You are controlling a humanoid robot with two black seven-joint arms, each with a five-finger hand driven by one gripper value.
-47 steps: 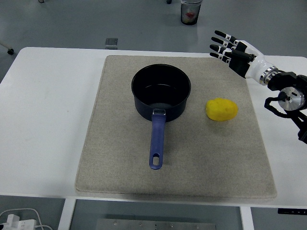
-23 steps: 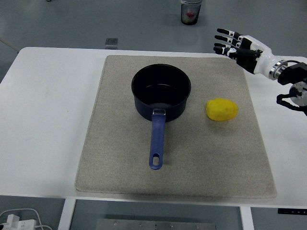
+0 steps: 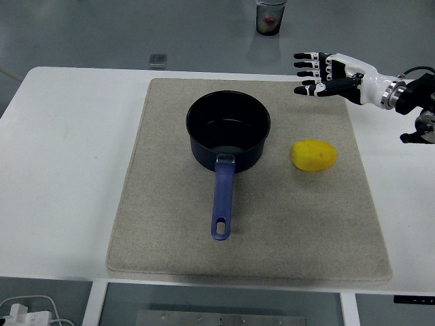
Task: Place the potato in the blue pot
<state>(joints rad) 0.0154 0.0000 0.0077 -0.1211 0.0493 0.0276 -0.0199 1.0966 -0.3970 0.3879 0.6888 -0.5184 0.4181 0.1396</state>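
White table [image 3: 68, 170] fills most of the frame, carrying a grey-beige mat [image 3: 299, 231] that spans its middle from the upper centre to near the bottom edge. We find the potato [image 3: 314, 155], yellow and egg-shaped, lying on the mat right of centre, untouched and free on all sides. Just left of it, apart from it, we see the blue pot [image 3: 228, 131] standing upright on the mat at the centre of the frame; its dark interior holds nothing we can make out, and its blue handle [image 3: 221, 204] runs toward the bottom of the frame, ending in a slotted hole. Above and to the right of the potato, over the mat's upper right corner, we note the right hand [image 3: 327, 74], black and white, entering from the right edge on a black arm. Its fingers [image 3: 307, 64] are stretched out straight and spread, pointing toward the left of the frame, and they grasp nothing. It sits well apart from the potato. At the top of the frame, beyond the table's far edge, we see a clear cup [image 3: 270, 16] on the grey floor, with something reddish inside. At the bottom left corner, a white cable [image 3: 34, 302] lies below the table edge.
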